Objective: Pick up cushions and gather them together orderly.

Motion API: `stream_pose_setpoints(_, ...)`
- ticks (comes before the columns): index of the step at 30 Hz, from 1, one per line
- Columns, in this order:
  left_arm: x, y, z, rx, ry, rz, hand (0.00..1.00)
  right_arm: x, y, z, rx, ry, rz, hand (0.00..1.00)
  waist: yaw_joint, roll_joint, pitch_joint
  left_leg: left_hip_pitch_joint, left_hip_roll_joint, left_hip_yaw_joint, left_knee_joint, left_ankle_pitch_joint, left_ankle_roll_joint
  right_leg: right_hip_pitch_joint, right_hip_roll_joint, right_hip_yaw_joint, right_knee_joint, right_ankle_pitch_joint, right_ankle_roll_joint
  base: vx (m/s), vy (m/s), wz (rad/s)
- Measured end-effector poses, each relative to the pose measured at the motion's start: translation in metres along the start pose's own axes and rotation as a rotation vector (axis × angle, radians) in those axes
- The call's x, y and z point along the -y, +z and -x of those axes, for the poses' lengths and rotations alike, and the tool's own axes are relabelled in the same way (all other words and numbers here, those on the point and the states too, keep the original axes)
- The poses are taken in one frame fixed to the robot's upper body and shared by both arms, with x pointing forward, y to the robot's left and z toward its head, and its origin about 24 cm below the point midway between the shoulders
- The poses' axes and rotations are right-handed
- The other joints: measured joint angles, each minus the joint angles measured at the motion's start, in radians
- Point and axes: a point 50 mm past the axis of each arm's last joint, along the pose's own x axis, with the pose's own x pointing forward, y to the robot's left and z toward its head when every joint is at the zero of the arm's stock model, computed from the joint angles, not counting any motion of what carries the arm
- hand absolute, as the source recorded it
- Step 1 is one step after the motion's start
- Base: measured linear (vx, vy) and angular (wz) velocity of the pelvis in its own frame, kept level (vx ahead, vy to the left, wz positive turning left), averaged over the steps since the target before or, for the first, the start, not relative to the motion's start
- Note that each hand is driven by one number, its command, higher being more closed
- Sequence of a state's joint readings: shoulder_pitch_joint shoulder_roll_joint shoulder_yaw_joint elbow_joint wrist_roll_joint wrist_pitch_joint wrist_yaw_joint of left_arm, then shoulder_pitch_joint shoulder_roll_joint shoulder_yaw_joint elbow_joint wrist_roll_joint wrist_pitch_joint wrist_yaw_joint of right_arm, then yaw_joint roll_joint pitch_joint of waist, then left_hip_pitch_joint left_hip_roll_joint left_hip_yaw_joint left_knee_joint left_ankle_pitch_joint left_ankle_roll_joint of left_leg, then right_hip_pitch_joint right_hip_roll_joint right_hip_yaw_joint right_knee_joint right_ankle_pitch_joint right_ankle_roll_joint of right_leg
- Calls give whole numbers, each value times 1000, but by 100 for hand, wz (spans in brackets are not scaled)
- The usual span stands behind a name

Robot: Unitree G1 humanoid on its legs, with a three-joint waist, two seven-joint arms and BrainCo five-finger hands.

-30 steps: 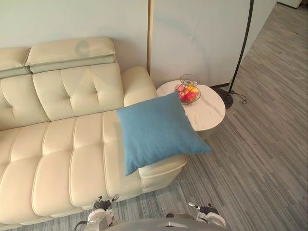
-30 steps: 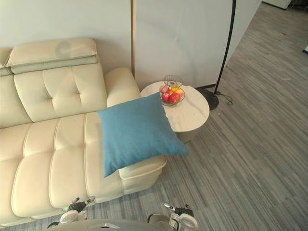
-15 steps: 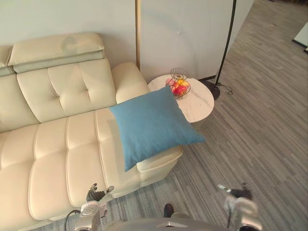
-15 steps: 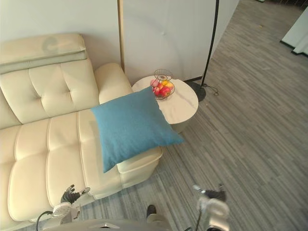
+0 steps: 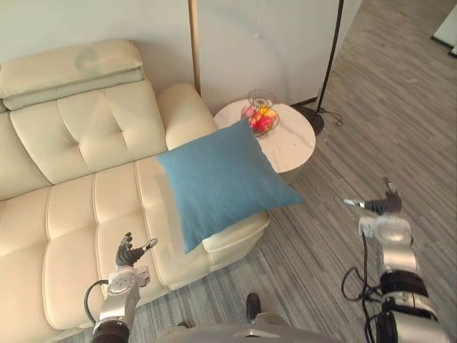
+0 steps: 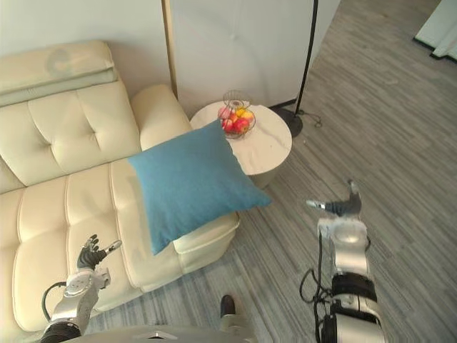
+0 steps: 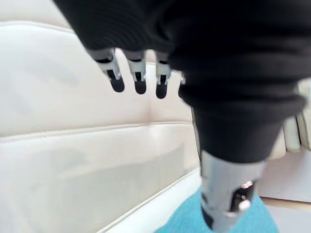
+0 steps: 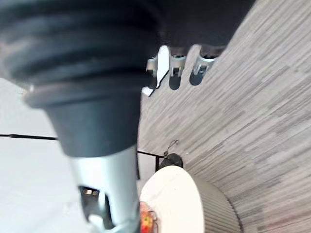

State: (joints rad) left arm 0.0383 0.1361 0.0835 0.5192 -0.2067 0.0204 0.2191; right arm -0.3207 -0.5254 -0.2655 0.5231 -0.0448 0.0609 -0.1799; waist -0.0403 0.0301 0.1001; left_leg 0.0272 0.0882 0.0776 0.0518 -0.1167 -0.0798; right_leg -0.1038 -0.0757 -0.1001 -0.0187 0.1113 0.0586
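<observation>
Cushion (image 5: 221, 182) untouched; left hand (image 5: 128, 255), right hand (image 5: 380, 208) spread, empty.

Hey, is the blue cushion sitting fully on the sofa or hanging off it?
Hanging off. The blue cushion lies across the sofa end, one corner jutting past it beside the round table.

Cushion (image 5: 220, 181) on sofa (image 5: 71, 207) arm, table (image 5: 289, 146) right.

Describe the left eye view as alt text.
A blue cushion lies on the end of a cream sofa, beside a round table with a fruit basket. The left hand and right hand hover open, empty.
</observation>
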Motion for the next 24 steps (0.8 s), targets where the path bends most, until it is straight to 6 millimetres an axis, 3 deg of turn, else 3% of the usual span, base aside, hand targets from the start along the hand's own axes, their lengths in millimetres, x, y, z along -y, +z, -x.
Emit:
stream_pose_setpoints(4, 28, 25, -8, 66, -63, 25, 0, -14, 50, -16, 138, 43, -7, 0, 2, 17, 54, -83, -12, -28, 48, 3, 5, -45, -17, -17, -2, 24, -4, -114, 14, 19)
stream_pose_setpoints(8, 66, 57, -11, 152, -153, 34, 0, -33, 113, -24, 298, 97, -60, 0, 17, 29, 131, -217, -19, -52, 125, 6, 6, -132, -25, -27, 1, 57, -10, -151, -16, 15)
stream_pose_setpoints(14, 95, 72, -6, 194, -216, 29, 0, -43, 145, -24, 375, 120, -66, 0, 28, 36, 186, -297, -25, -62, 139, 29, 2, -217, -33, -34, 47, 58, -13, -100, -10, 8)
stream_pose_setpoints(19, 122, 101, -3, 274, -281, 23, 0, -61, 173, -19, 436, 152, -104, 0, 37, 37, 223, -343, -28, -62, 121, 69, -1, -292, -43, -34, 102, 52, -17, -75, -16, 5)
stream_pose_setpoints(24, 143, 119, 3, 327, -331, 3, 0, -85, 176, -12, 421, 207, -166, 0, 40, 36, 229, -350, -26, -68, 83, 99, -10, -329, -47, -43, 142, 35, -23, -52, -36, 8)
